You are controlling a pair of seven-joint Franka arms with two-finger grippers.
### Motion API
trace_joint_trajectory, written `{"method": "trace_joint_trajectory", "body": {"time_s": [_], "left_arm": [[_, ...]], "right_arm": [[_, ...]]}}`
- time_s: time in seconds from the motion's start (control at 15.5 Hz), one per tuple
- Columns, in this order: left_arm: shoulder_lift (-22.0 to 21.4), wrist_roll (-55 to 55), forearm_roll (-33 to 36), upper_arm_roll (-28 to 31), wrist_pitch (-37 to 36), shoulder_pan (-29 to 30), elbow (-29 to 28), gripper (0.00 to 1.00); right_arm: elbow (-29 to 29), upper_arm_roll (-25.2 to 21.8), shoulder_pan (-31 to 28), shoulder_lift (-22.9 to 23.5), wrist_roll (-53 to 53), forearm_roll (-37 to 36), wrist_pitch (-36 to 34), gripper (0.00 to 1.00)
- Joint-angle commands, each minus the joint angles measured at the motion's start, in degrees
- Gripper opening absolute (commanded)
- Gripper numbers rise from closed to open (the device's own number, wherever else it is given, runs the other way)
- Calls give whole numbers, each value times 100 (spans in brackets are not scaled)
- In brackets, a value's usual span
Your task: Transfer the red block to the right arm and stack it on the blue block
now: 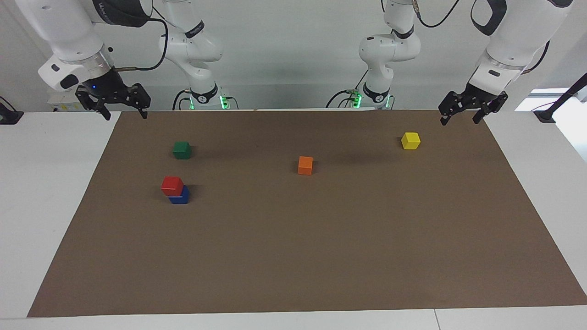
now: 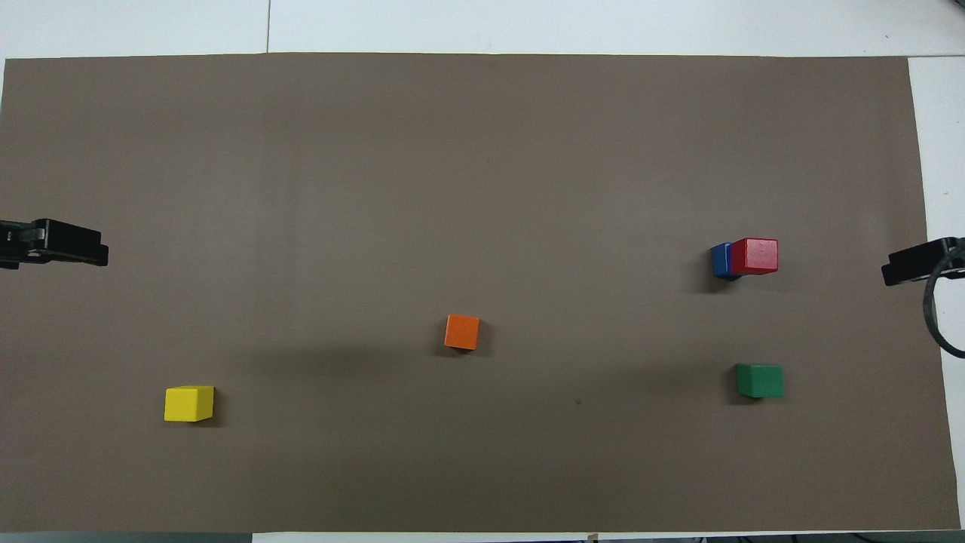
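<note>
The red block (image 1: 172,185) sits on top of the blue block (image 1: 179,196), toward the right arm's end of the brown mat; in the overhead view the red block (image 2: 755,256) covers most of the blue block (image 2: 721,259). My right gripper (image 1: 123,113), with its blue wrist light, is open and empty, raised by the middle of the mat's right edge; its tip shows in the overhead view (image 2: 912,265). My left gripper (image 1: 461,118) is open and empty, raised over the middle of the mat's left edge, and waits; it also shows in the overhead view (image 2: 53,243).
A green block (image 1: 182,150) lies nearer to the robots than the stack. An orange block (image 1: 305,165) lies mid-mat. A yellow block (image 1: 410,140) lies toward the left arm's end. The brown mat (image 1: 321,256) covers the white table.
</note>
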Motion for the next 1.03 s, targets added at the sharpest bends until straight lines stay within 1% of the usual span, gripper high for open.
{"method": "trace_joint_trajectory", "body": {"time_s": [0.0, 0.13, 0.19, 0.26, 0.97], "left_arm": [[-115, 74, -71, 53, -52, -32, -92, 100], [-115, 65, -71, 53, -52, -32, -92, 100], [-115, 65, -71, 53, -52, -32, -92, 100], [-115, 74, -71, 53, -52, -32, -92, 100], [-115, 74, -71, 53, -52, -32, -92, 100]], "right_arm": [[-66, -48, 7, -23, 19, 61, 103, 100], [-66, -153, 59, -23, 89, 149, 85, 100], [-57, -284, 225, -23, 168, 184, 85, 100], [-57, -346, 270, -23, 168, 211, 85, 100], [-75, -320, 191, -58, 160, 220, 41, 100]]}}
